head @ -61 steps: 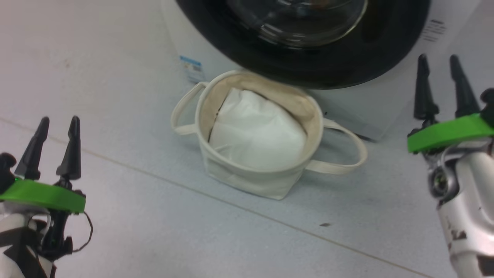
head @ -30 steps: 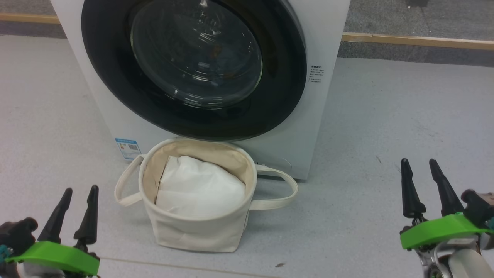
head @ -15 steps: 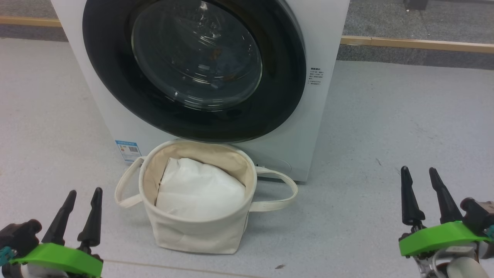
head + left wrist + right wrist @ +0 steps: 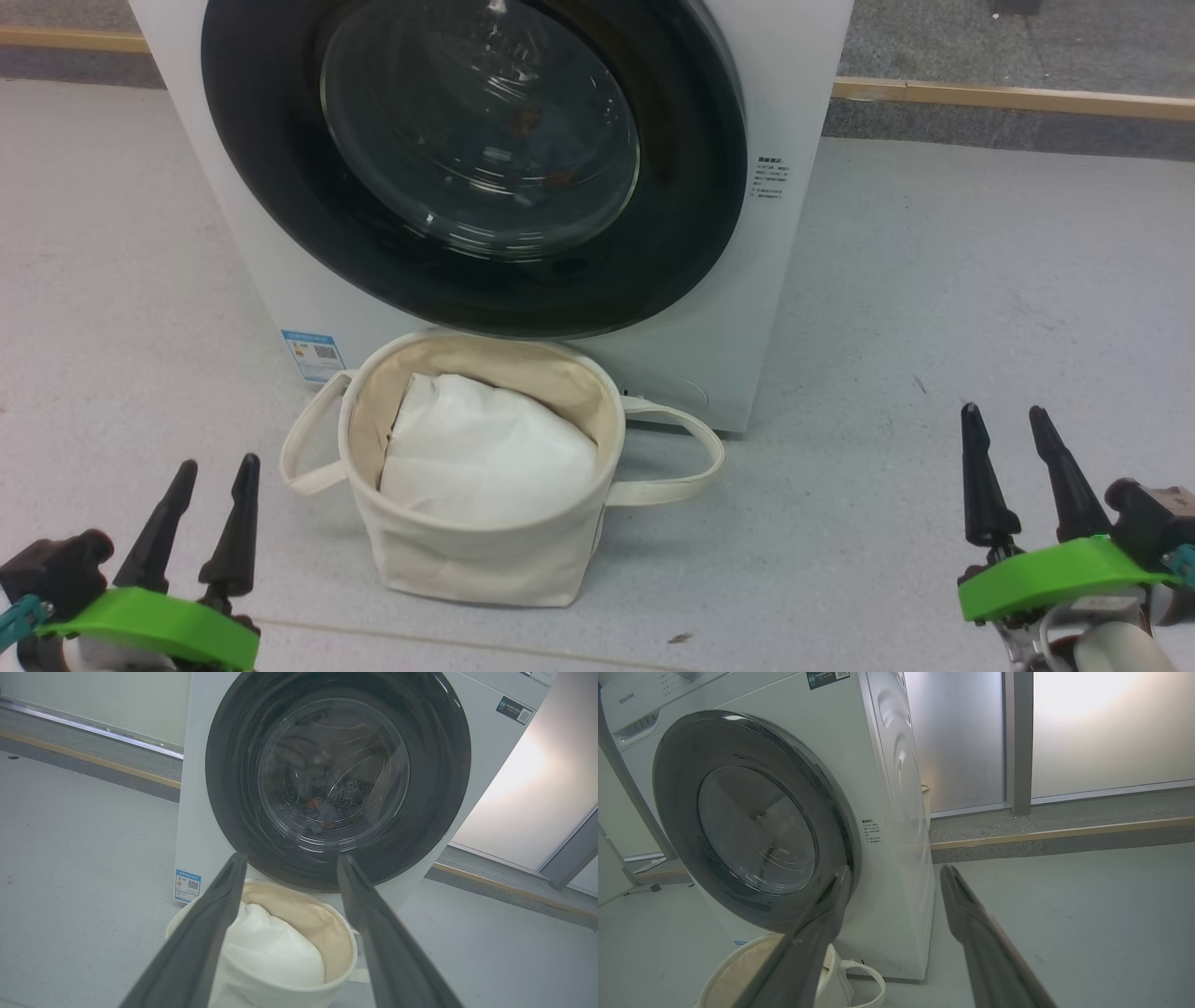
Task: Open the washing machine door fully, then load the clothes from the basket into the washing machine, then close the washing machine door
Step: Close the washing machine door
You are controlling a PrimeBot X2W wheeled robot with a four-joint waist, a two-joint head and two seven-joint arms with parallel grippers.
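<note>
Leftmost, the left pincer (image 4: 219, 461), two long dark fingers on a green mount, hovers wide apart and empty above the grey floor (image 4: 934, 280). Next stands the round cream canvas basket (image 4: 476, 560) with two loop handles, holding a plain white fabric bundle (image 4: 485, 457), just in front of the big white front-loading washing machine (image 4: 794, 93) and right of its small blue label sticker (image 4: 313, 355). The round door (image 4: 695, 233), glossy black rim around a clear glass bowl, is shut flush; through the glass, light blue clothes (image 4: 320, 814) with orange marks lie inside the drum. Rightmost, the right pincer (image 4: 1002, 411) hovers equally wide and empty, well apart from the machine
</note>
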